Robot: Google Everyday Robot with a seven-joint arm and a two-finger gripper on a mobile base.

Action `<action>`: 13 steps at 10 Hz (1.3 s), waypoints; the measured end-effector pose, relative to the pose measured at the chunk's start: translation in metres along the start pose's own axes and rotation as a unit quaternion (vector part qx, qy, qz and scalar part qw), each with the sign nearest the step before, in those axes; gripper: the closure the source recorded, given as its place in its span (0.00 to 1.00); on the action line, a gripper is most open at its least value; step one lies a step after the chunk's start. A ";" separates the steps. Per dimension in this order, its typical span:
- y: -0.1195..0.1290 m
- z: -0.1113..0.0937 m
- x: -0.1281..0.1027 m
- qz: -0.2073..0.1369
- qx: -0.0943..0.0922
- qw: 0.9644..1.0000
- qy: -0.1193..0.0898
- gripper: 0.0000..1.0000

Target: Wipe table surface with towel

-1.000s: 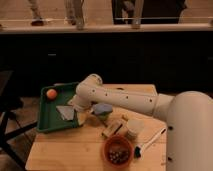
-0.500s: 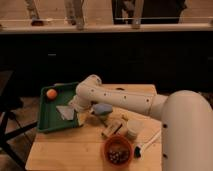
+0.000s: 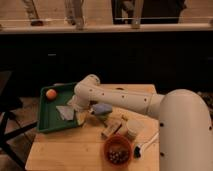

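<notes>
The table surface (image 3: pixel 70 150) is a light tan wooden top with plank grain. The towel (image 3: pixel 65 112) is a small pale grey folded cloth that lies inside the green tray (image 3: pixel 47 122), near the tray's right side. My white arm reaches in from the right and bends down at the tray. The gripper (image 3: pixel 75 104) is at the arm's end, just above and right of the towel, mostly hidden by the wrist.
An orange ball (image 3: pixel 51 94) lies in the tray's far corner. A light blue rounded item (image 3: pixel 101 108) sits right of the tray. A bowl of dark beads (image 3: pixel 118 150), a pale cup (image 3: pixel 134 129), a small box (image 3: pixel 111 129) and a white utensil (image 3: pixel 146 144) crowd the table's right half.
The arm has shifted only slightly near the tray's right edge. The towel and the other things have not moved.
</notes>
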 end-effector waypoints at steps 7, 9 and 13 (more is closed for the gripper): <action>-0.034 -0.017 -0.024 -0.030 0.026 0.999 0.018 0.20; -0.041 -0.010 -0.026 -0.037 0.038 0.999 0.011 0.20; -0.049 0.010 -0.025 -0.043 0.045 0.998 -0.006 0.20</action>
